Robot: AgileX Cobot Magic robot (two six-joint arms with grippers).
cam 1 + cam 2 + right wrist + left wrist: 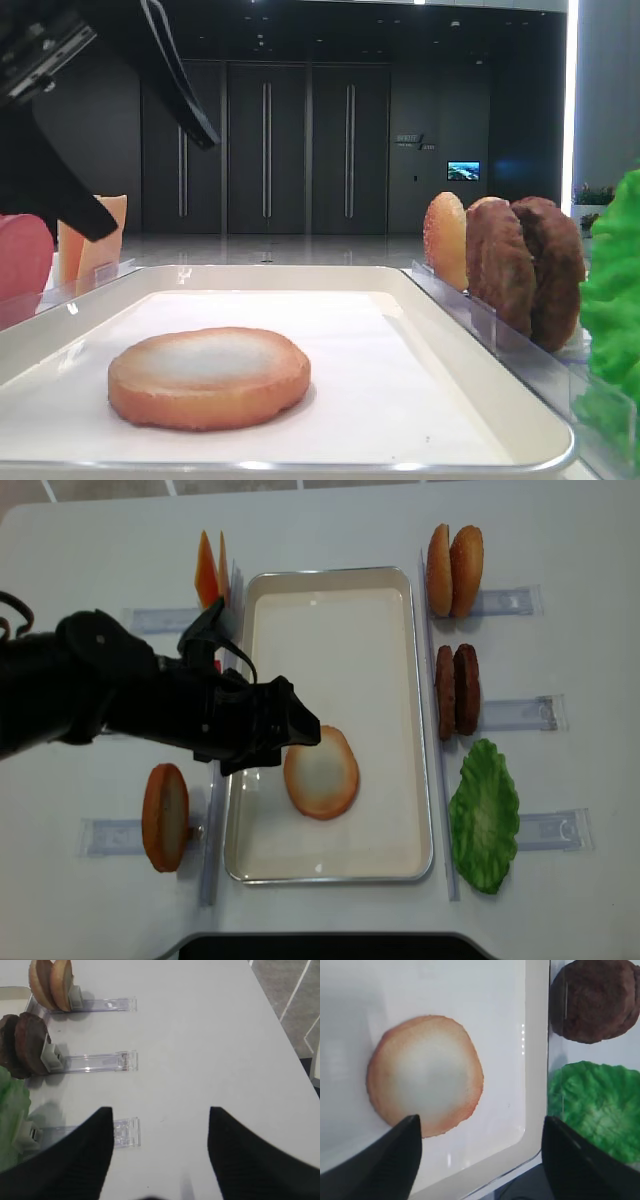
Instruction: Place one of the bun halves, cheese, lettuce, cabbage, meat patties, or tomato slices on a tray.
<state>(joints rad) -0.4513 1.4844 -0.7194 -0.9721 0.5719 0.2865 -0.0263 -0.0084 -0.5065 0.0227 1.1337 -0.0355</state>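
One of the bun halves (321,772) (425,1074) (208,374) lies flat, pale face up, on the cream tray (330,577) (300,275) (535,1035). My left gripper (481,1118) (290,735) (158,185) hovers open just above and beside it, holding nothing. Over bare table to the right, my right gripper (160,1110) is open and empty. Cheese (208,565) and a tomato slice (20,255) stand left of the tray. Meat patties (458,690) (27,1045) and lettuce (484,815) (595,1105) are on the right. No cabbage shows.
Two more bun discs (455,557) (50,982) stand upright in a clear rack (105,1005) at the back right. A speckled orange-tan disc (165,815) stands at the front left. Clear racks (515,712) line both sides of the tray.
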